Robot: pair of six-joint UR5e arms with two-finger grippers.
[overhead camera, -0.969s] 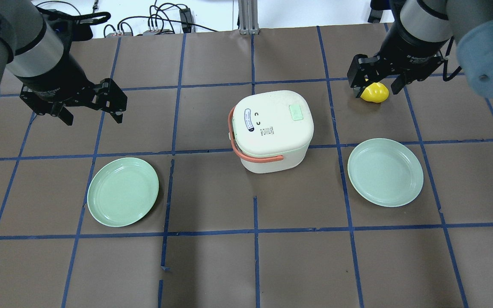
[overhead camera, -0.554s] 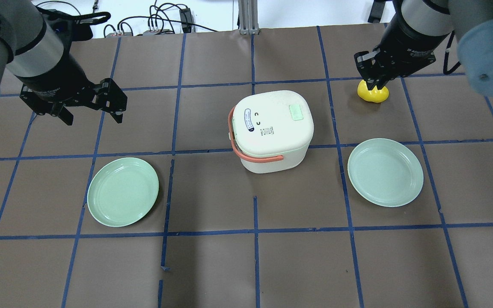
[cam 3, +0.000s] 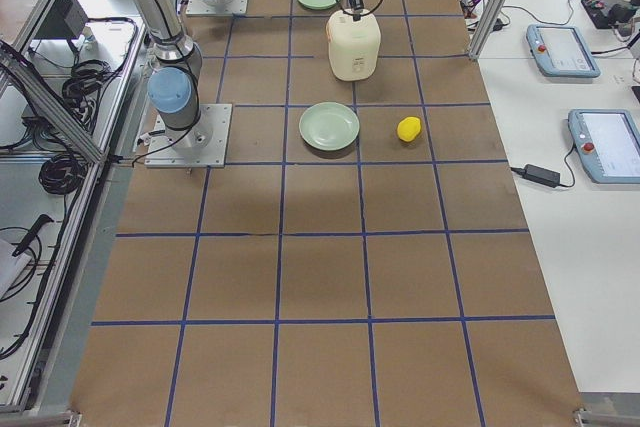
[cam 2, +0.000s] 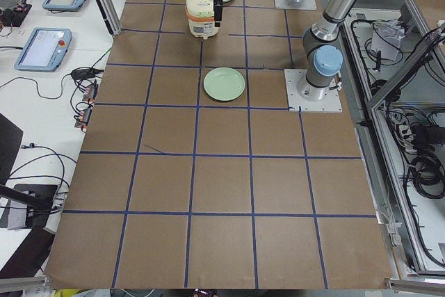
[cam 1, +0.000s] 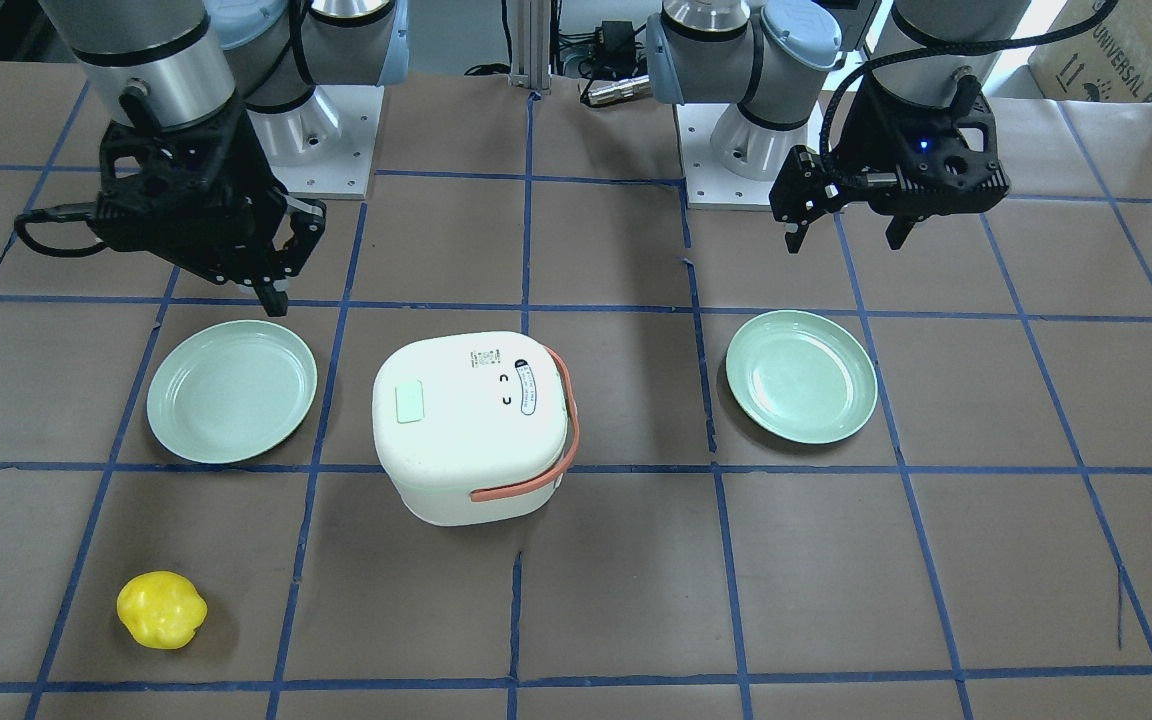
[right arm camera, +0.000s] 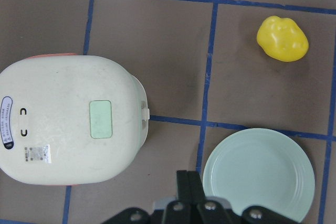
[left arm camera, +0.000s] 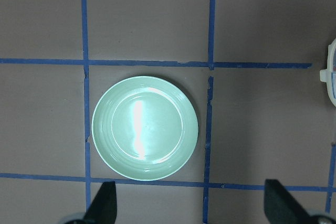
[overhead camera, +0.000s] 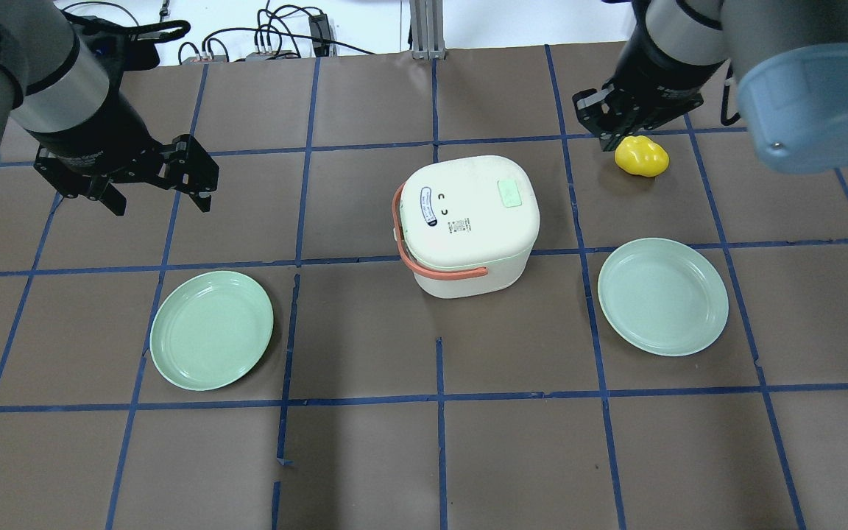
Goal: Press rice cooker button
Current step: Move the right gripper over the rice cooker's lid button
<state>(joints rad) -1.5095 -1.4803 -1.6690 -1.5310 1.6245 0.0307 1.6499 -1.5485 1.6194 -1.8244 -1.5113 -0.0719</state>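
The white rice cooker with an orange handle stands mid-table, lid shut; it also shows in the front view and the right wrist view. A pale green rectangular button sits on its lid, also seen in the front view and the right wrist view. My right gripper is shut and empty, raised above the table to the cooker's right; its closed fingers show in the wrist view. My left gripper is open and empty, far left of the cooker.
A yellow toy fruit lies on the table just right of my right gripper. One green plate lies right of the cooker, another green plate lies left of it, below my left gripper.
My right gripper, open high above the table a second ago, has shut empty and moved left toward the cooker. The fruit stays on the table. The left arm is still.
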